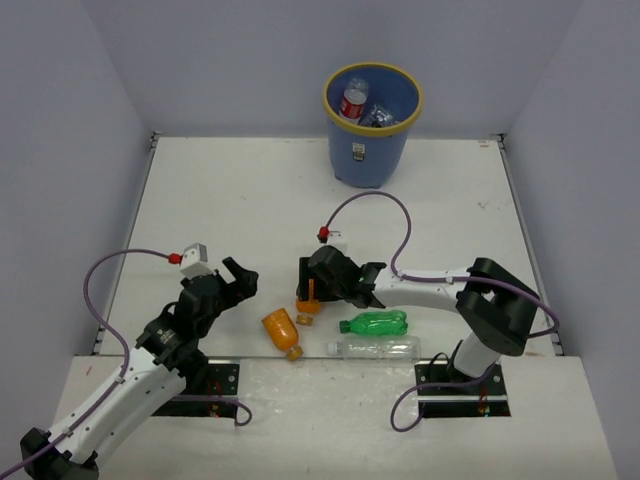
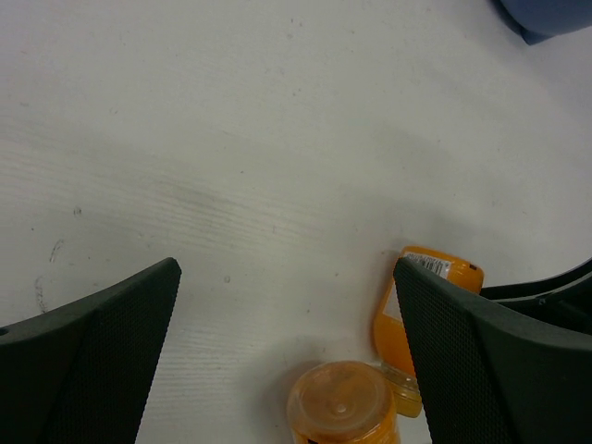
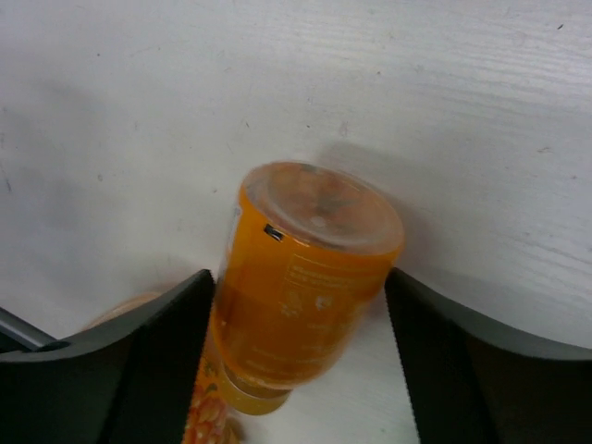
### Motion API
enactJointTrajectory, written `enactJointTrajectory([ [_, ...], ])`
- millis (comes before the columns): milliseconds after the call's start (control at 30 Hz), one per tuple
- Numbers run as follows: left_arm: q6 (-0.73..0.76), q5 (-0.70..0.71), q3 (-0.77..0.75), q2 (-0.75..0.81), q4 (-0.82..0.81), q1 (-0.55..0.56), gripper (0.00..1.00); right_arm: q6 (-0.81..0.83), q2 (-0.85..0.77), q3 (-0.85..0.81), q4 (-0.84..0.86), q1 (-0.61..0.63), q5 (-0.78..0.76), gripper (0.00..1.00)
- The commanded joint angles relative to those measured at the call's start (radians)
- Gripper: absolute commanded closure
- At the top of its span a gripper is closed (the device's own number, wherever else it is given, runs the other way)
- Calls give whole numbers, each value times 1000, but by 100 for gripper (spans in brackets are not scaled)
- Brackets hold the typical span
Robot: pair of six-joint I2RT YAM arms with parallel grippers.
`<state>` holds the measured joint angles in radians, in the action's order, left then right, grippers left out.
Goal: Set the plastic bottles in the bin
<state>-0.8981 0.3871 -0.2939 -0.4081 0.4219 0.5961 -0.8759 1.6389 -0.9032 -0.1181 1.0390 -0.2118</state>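
Evidently, the task is only partly done. Inside the bin (image 1: 345,160), which stands at the middle of the table's far edge, a red-labelled bottle (image 1: 354,103) and some clear plastic (image 1: 380,116) can be seen, though the number of bottles in there cannot be counted. Four bottles are seen lying on the table (image 1: 230,190), all close to the middle of the near edge. These are a grasped orange bottle (image 3: 310,277), a loose orange bottle (image 1: 282,333) just beside it, a green bottle (image 1: 374,323), and a plain clear bottle (image 1: 375,347) lying nearest the edge. The right gripper (image 1: 306,285) is set over the first of these. In the right wrist view its fingers (image 3: 148,370) press against both sides of the bottle, so it is judged to be clamped, but the bottle does not look lifted yet. The left gripper (image 1: 240,280) is held with its fingers (image 2: 92,361) spread wide and nothing between them, and it points toward bare table. What is left, then, is judged to be the carrying of all four across to the far edge and their release over the yellow rim.
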Motion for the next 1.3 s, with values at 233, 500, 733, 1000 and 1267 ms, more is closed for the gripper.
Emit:
enactJointTrajectory([
  [233, 16, 17, -57, 0, 36, -1, 0, -20, -77, 2, 95, 9, -122, 70],
  [500, 59, -42, -52, -14, 27, -1, 0, 253, -270, -121, 103, -80, -290, 75],
  [733, 65, -76, -16, -17, -1, -2, 0, 634, -329, -293, 407, -333, -216, 74],
  [1000, 87, -68, -14, -103, -34, -1, 0, 872, -25, -759, 504, -530, -229, 73],
  [1267, 108, -76, -31, -151, -39, -1, 0, 993, 343, -1181, 514, -595, -278, 66],
])
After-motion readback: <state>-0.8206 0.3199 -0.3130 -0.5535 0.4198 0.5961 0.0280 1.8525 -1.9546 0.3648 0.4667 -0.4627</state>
